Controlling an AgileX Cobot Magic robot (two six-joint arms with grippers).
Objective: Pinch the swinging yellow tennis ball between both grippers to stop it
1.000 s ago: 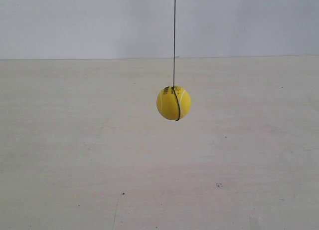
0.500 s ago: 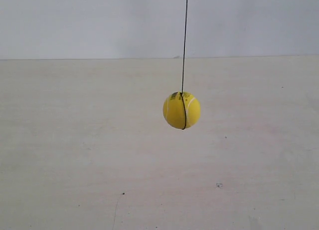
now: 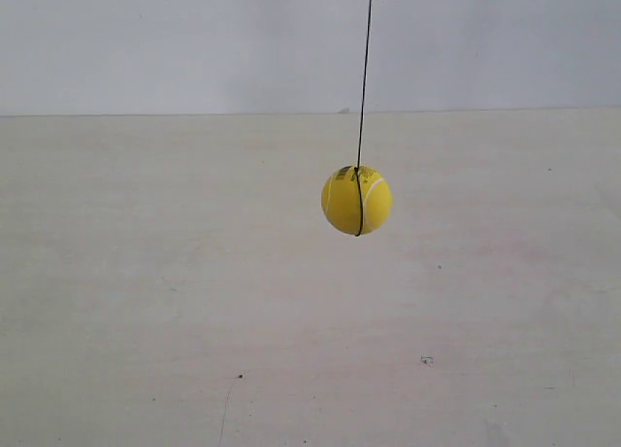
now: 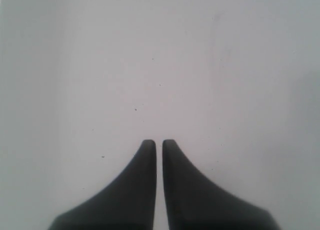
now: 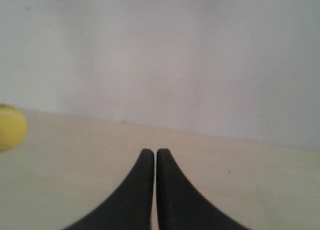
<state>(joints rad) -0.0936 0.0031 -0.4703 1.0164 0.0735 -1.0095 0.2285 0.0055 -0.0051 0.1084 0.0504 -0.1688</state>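
The yellow tennis ball (image 3: 357,201) hangs in mid-air on a thin dark string (image 3: 365,79), above a pale table (image 3: 146,321) and in front of a blank wall (image 3: 146,40), a little right of centre in the exterior view. No arm shows in that view.

The left gripper (image 4: 159,142) has its black fingers drawn together, with only a sliver of light between them. It holds nothing, and its camera does not see the ball. The right gripper (image 5: 155,151) is pressed together the same way and is just as empty. In its view the ball (image 5: 10,127) is cut off by the frame's edge, well apart from the fingertips.

Expect a light, springy ball. Its felt should give some grip, but its roundness is likely to let it roll off a narrow tip. Because it hangs free, it will probably drift away from a push on one side only. Meet it from both sides together, on opposite ends of its widest level line. Stay clear of the string, which leans slightly off plumb.

The ball is bright yellow, with a white seam curving across one side. A dark line runs down its face from where the string meets it, and a small dark printed patch sits near the top. The print is too small to read.
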